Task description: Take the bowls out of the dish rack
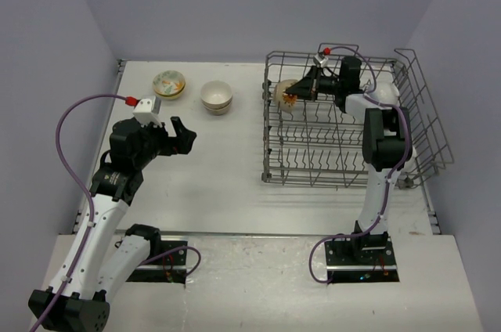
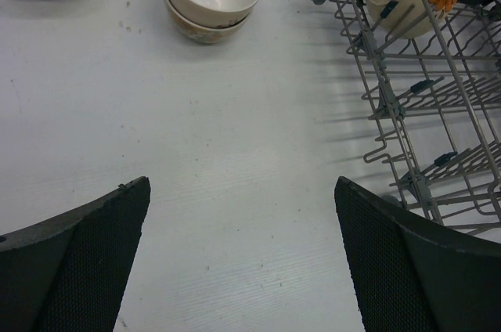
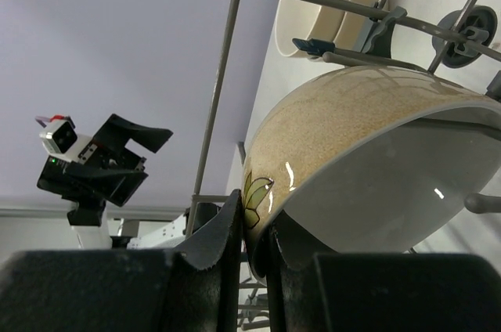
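Right gripper [image 3: 254, 242], mine: fingers pinched on rim of speckled beige bowl [image 3: 352, 120], leaf mark outside, pale grey inside; dish rack [image 3: 223, 66] wires crossing above; stacked cream bowls [image 3: 313, 3] past rack's edge; left gripper [image 3: 117, 144] spread wide.

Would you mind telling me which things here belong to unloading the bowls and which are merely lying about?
Job: dish rack; cream bowl in it, pinched by the right gripper; floral bowl stack and white bowl stack on the table.
Lying about: nothing loose; just the arms' purple cables.
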Motion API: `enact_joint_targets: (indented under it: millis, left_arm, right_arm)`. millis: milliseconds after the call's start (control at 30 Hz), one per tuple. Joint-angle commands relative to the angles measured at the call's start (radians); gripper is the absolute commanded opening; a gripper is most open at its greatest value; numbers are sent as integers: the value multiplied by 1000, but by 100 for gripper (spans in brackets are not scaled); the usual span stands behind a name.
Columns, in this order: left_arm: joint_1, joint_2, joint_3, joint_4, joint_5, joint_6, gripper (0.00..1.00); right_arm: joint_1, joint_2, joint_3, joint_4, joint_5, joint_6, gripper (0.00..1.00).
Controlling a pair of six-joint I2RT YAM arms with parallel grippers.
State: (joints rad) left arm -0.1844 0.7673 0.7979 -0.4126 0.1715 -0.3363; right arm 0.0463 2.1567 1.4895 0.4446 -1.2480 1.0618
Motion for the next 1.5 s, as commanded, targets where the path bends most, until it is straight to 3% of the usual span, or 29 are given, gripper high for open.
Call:
enact_joint_targets:
  millis: [0, 133, 200, 267, 333, 367, 433, 500, 533, 1133, 1200, 1233, 1267, 1300, 1333, 1400, 1467]
  left_arm:
    - [-1, -11, 1, 21, 6, 22, 100]
    - [-1, -10, 1, 21, 5, 22, 100]
    - [-1, -5, 3, 23, 6, 22, 100]
    - [-1, -5, 1, 21, 5, 22, 100]
    - [-1, -5, 1, 21, 5, 22, 100]
    - [-1, -5, 1, 23, 5, 22, 100]
    - [0, -5, 3, 21, 5, 22, 100]
    - [-1, -3, 1, 21, 5, 22, 100]
    - [-1, -3, 1, 21, 5, 22, 100]
    - [-1, 3, 6, 24, -3, 17, 100]
    - [-1, 12, 24, 24, -7, 2, 100]
    - [-1, 26, 33, 24, -7, -9, 100]
    - [-1, 33, 67, 24, -10, -15, 100]
    - [-1, 43, 86, 21, -12, -21, 100]
    - [-1, 59, 104, 21, -13, -36, 100]
    - [-1, 93, 167, 20, -21, -53, 100]
    - [-1, 130, 225, 8, -30, -76, 100]
  right_arm:
    - [-3, -141, 86, 70, -142, -90, 0]
    - [-3, -129, 109, -61, -136, -259, 0]
    - [-5, -124, 146, -235, -97, -407, 0]
    - [-5, -115, 155, -267, -83, -401, 0]
    - [-10, -101, 121, -128, -122, -280, 0]
    - [-11, -95, 60, 148, -131, -55, 0]
    - [-20, -46, 37, 533, -148, 154, 0]
    - [-20, -8, 55, 710, -160, 385, 0]
    - [-20, 17, 75, 771, -163, 423, 0]
    - [-23, -86, 60, 767, -191, 434, 0]
    - [-23, -159, 28, 711, -202, 359, 0]
    - [-22, -193, 14, 597, -200, 305, 0]
    - [-20, -231, 5, 482, -192, 115, 0]
    - [-14, -273, 3, 316, -174, -25, 0]
    - [-10, -344, 52, -142, -75, -400, 0]
    - [24, -379, 191, -626, 45, -680, 0]
    - [61, -405, 225, -743, 146, -824, 0]
